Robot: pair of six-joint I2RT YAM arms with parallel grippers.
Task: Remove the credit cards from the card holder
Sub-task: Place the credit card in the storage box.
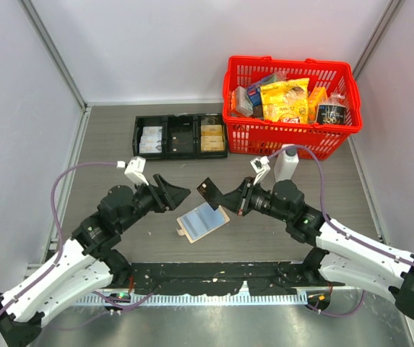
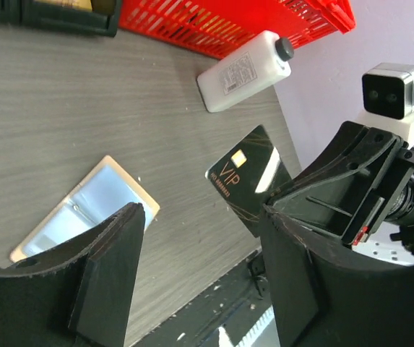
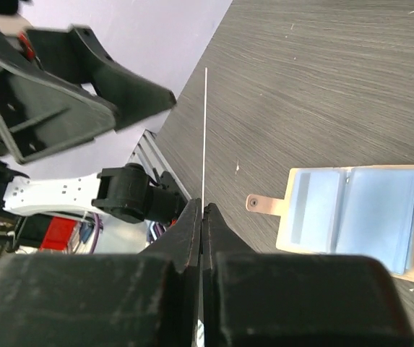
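Note:
The tan card holder [image 1: 202, 222] lies open on the table, pale blue inside facing up; it also shows in the left wrist view [image 2: 84, 210] and the right wrist view [image 3: 355, 220]. My right gripper [image 1: 232, 199] is shut on a dark credit card [image 1: 207, 190] marked VIP and holds it above the table; the card shows face-on in the left wrist view [image 2: 246, 177] and edge-on in the right wrist view [image 3: 205, 130]. My left gripper [image 1: 178, 194] is open and empty, just left of the card, above the holder.
A black three-compartment tray [image 1: 180, 136] with cards stands at the back. A red basket [image 1: 291, 137] of groceries stands at the back right. A white bottle [image 1: 286, 163] stands in front of it, also in the left wrist view [image 2: 243, 69].

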